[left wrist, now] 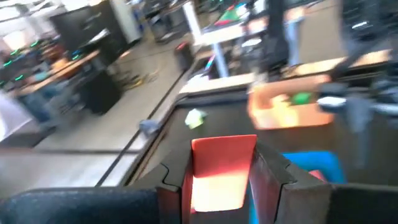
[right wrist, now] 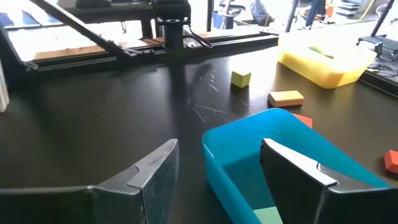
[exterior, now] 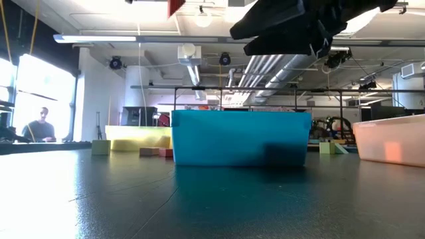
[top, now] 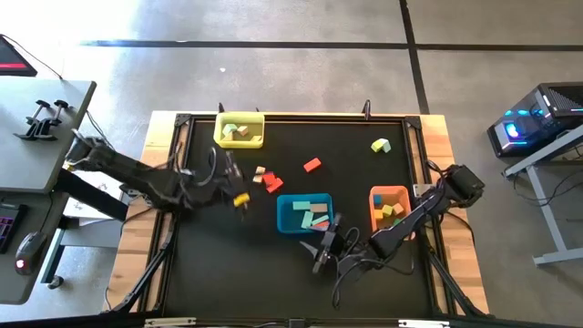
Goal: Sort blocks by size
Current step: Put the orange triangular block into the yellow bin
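Note:
My left gripper [top: 239, 198] hangs above the table, left of the blue tray [top: 304, 213], shut on a red block [left wrist: 224, 168]. My right gripper [top: 323, 246] stands open at the blue tray's near edge. In the right wrist view one finger [right wrist: 292, 168] is over the tray's inside and the other [right wrist: 152, 171] is outside it, with nothing held. The blue tray holds pale green and red blocks. The yellow tray [top: 239, 130] and the orange tray [top: 389, 208] hold blocks too. Loose blocks lie on the mat: a red one [top: 312, 165], a lime one [top: 381, 145] and a small cluster [top: 266, 179]. My left gripper pinches the red block by two opposite sides [left wrist: 198, 180] between its two fingers. The fingers lie nearly level and point toward the table's right side. The block sticks out past the fingertips and is lifted clear of the table.
The black mat has a raised black rim [top: 164, 228]. There is bare mat in front of the trays and at the near left. In the low view a person [exterior: 41, 124] sits far off in the room. A desk stands beside the table's left.

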You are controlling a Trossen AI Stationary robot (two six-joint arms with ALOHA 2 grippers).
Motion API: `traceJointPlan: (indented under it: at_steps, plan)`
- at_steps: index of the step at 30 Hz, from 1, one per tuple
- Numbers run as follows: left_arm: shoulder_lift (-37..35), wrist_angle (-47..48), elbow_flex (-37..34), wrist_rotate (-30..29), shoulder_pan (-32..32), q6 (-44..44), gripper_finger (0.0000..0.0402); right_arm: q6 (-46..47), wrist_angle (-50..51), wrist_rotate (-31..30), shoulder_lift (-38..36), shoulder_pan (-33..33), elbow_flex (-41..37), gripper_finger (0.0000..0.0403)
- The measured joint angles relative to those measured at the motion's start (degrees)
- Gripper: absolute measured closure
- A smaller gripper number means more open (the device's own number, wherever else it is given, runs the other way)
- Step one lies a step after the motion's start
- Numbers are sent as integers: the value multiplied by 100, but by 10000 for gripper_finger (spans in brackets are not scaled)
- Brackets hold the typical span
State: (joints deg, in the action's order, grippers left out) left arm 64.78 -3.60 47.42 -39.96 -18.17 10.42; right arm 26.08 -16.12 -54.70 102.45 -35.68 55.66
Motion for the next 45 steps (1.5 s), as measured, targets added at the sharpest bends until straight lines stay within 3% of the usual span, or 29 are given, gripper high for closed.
traceJointPlan:
  at_steps: [11,13,18,25,29,36,45]
  plan:
    - [-564,1414,0,146,2226,-293,314,102,-39,26,0,74,0,180]
    - [-546,1453,0,528,2739,-353,314,102,-45,31,0,74,0,180]
    - [-446,1455,0,2171,4166,-946,314,109,-44,44,0,74,0,180]
    - [178,1466,0,3101,5498,-1086,305,65,-42,46,0,122,0,180]
    - [801,1393,0,3416,5951,-1094,298,88,-42,67,0,159,0,180]
    - [1756,1261,0,3441,6424,-1136,295,90,-39,149,0,159,0,180]
    - [2184,1278,0,3455,6620,-1185,266,90,5,155,0,159,0,180]
